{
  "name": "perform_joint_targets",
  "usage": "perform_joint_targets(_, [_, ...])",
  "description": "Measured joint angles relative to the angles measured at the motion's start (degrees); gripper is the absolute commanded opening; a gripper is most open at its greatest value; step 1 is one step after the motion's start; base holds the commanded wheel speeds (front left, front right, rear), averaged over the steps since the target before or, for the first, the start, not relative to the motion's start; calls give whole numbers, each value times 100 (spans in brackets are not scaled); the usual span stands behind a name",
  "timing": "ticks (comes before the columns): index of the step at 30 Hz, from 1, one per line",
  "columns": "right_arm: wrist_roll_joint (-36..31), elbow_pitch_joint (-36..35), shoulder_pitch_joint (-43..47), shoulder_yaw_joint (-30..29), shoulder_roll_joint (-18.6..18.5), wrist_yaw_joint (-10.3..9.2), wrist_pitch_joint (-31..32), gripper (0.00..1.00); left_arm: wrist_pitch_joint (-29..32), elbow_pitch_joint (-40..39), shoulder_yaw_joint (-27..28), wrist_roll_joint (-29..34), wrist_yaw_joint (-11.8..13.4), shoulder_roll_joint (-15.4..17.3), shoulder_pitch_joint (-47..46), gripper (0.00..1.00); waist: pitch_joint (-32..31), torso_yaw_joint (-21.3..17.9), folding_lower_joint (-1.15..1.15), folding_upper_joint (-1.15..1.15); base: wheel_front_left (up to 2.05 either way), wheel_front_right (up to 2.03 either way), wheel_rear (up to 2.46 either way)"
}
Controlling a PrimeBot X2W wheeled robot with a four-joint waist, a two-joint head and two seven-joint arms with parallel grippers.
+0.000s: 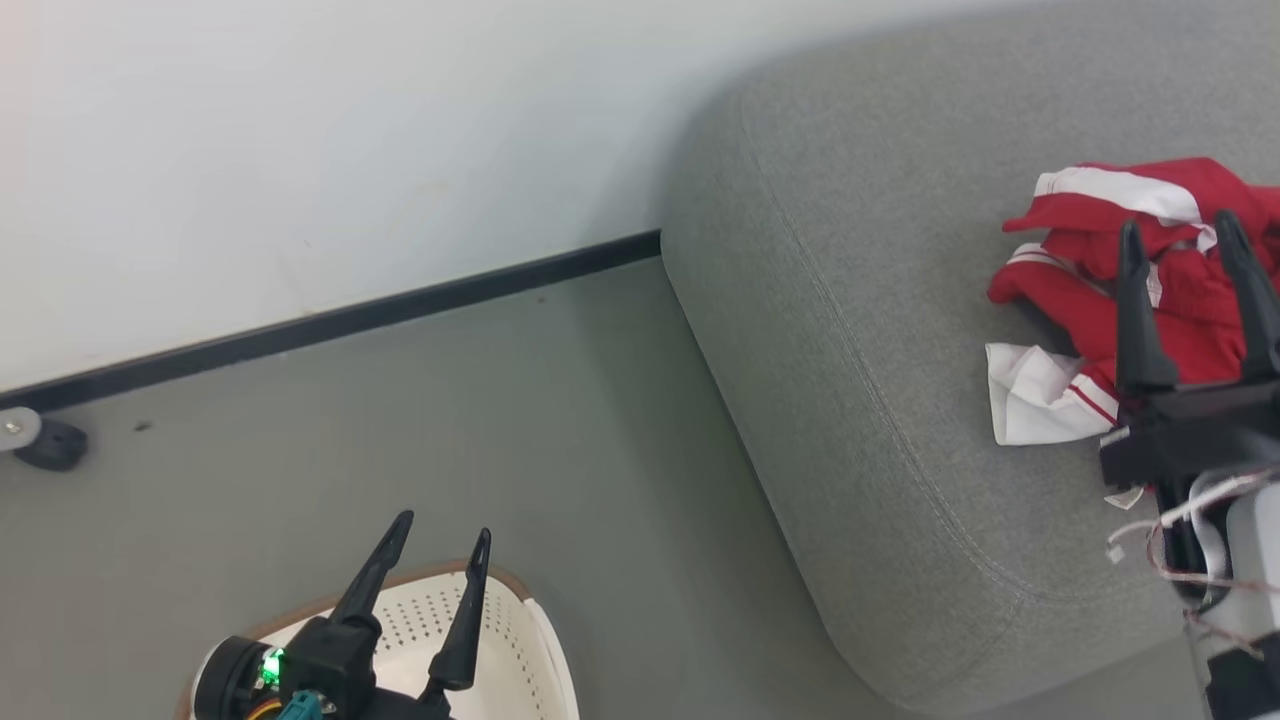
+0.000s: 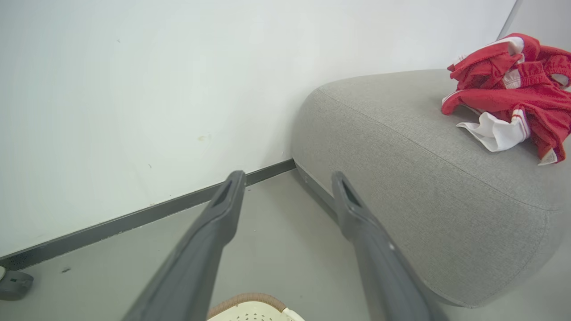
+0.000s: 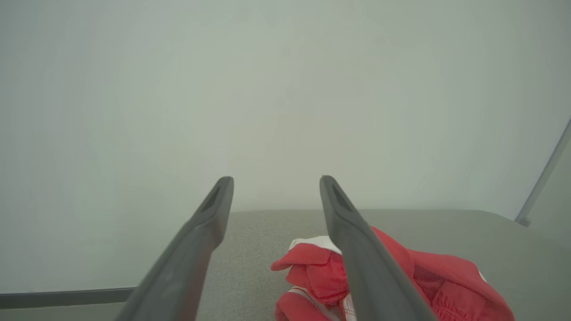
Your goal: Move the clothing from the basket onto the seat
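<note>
**Left gripper [image 1: 445,524] and right gripper [image 1: 1178,222] both spread, clothing [image 1: 1080,250] lying on the seat [image 1: 880,250]**

Closest to me, at the bottom of the head view, the left gripper points up the picture with its two dark fingers splayed and nothing between them. It hangs over the far end of the basket [image 1: 520,640]. A green light [image 1: 270,665] glows on its wrist. The basket stands on the grey floor [image 1: 500,400], left of the seat and apart from it.

My right arm reaches in from the right edge over the seat. Its fingers are just as wide apart, rise straight up the view and hold nothing. They overlap the red and white heap. From here I cannot tell whether they touch the cloth or hang above it. Loose wires [image 1: 1180,520] trail along the forearm.

The left wrist view gives me the seat side-on, with its rounded end bulging toward the spread fingers. The clothing [image 2: 504,98] is bunched on top at the far right, a white piece spilling toward the near edge. That view also catches the brown basket rim [image 2: 245,298] at the bottom and a dark object [image 2: 13,285] on the floor by the baseboard [image 2: 134,218].

The right wrist view looks low across the cushion at the pale wall [image 3: 285,89]. Its right finger crosses in front of the red fabric [image 3: 312,267], which lies crumpled on the seat top below the tips.
</note>
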Motion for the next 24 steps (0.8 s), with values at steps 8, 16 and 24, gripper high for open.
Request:
perform_joint_targets(8, [387,-1486,1127,70,186,101,-41,100,0,-13,78,-44,82,-129,-50,100,-433,310,0,0,0,0,0])
perform_joint_targets(16, [1241,-1789,2036,252,392,147,-40,100,0,-12,165,-65,288,-222,-8,100,-817,780,0,0,0,0,0])
perform_joint_targets(24, [1528,-2029,2657,561,387,147,-40,100,0,-124,309,-115,512,-259,289,100,-1125,1357,1,0,0,0,0])
